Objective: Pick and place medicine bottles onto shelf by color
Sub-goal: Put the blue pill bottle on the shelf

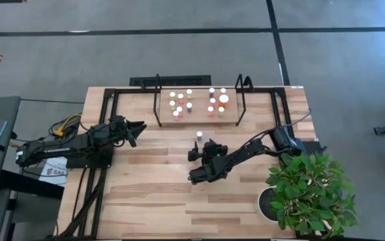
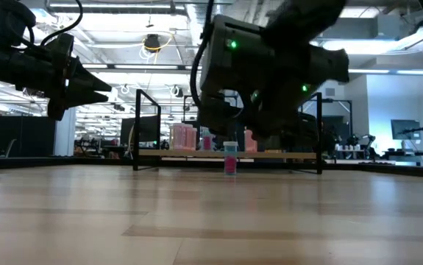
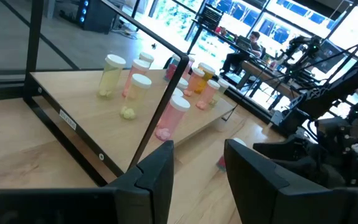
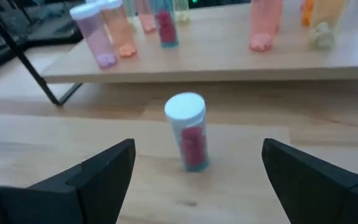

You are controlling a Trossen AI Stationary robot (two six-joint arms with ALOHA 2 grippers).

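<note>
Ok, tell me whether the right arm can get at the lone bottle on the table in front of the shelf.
Probably yes. The right gripper is open and faces the lone bottle, which stands upright on bare tabletop short of the shelf, with nothing between them.

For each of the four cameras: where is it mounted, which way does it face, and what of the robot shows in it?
High: overhead, straight down; both arms, shelf, plant.
Low: tabletop height, level toward the shelf; both arms overhead.
Left wrist: toward the shelf's bottles; own fingers narrowly apart.
Right wrist: at the lone bottle; own fingers wide open.
Shared: high, low and right wrist views show the lone bottle.
</note>
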